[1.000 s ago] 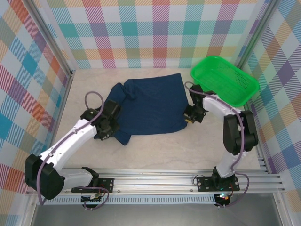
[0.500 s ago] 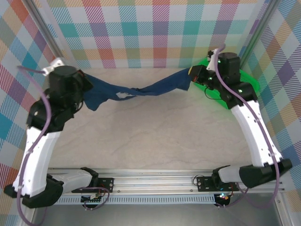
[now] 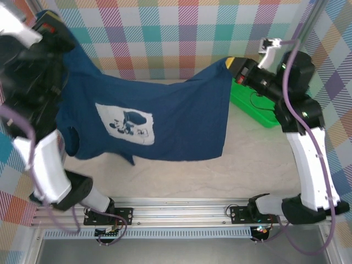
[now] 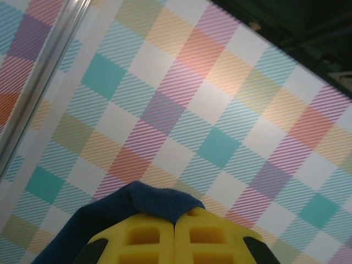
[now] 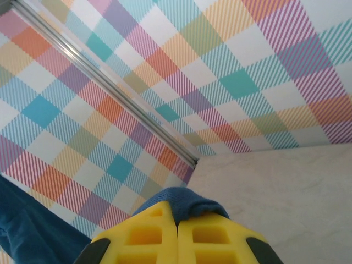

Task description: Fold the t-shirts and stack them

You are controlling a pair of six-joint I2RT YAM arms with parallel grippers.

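Observation:
The dark navy t-shirt [image 3: 176, 118] hangs spread in the air between both arms, its white print [image 3: 125, 124] facing the top camera. My left gripper [image 3: 55, 30] is raised high at the top left, shut on one upper corner. My right gripper [image 3: 234, 65] is shut on the other upper corner. In the left wrist view the yellow fingers [image 4: 137, 236] press together on a fold of blue t-shirt cloth [image 4: 159, 201]. The right wrist view has the same pinch, its fingers [image 5: 143, 236] closed on a t-shirt fold [image 5: 187, 199]. The shirt's lower hem hangs just above the table [image 3: 253, 170].
A green plastic basket [image 3: 254, 105] stands at the back right, partly behind my right arm. Checked walls [image 3: 181, 38] close the cell at the back and sides. A metal rail [image 3: 187, 212] runs along the near edge.
Both arms have lifted the shirt from the table. It went from a twisted band strung between the grippers to an open hanging sheet with the print showing.

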